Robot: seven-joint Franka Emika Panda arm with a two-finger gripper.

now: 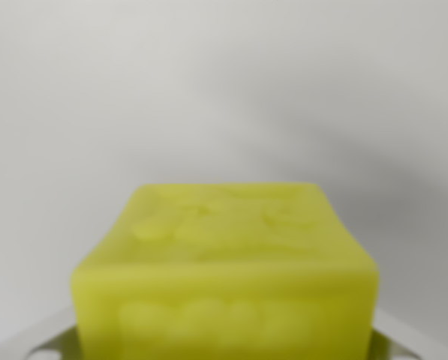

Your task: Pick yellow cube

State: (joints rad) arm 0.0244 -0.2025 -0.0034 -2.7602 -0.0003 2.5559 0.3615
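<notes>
In the wrist view we see one soft-edged yellow cube (pixel 224 270) with a matte, slightly waxy surface, filling the lower centre of the frame and running off the bottom edge. We look at it from very close, so the whole cube is blurred. Its top face slopes away from the camera and carries raised relief shapes that we cannot read. Its near vertical face carries a row of rounded raised marks, possibly letters, equally unreadable. At the lower left corner of the frame, a pale grey metallic part (pixel 32 339) emerges from behind the cube, and a matching piece (pixel 407 337) shows at the lower right corner. We take these to be parts of the gripper (pixel 224 352), one on each side of the cube. Their tips are not visible, since the cube covers them and the frame cuts them off. We therefore cannot tell whether the fingers are apart, together, or clamped on the cube, nor whether they touch its sides. Behind and around the cube lies a plain pale grey surface (pixel 208 82) with a soft, darker shadow band crossing diagonally on the wrist view's right. No edge or corner of a bench appears, so we cannot place the cube relative to one, and we cannot tell whether it rests on a surface or is lifted.
</notes>
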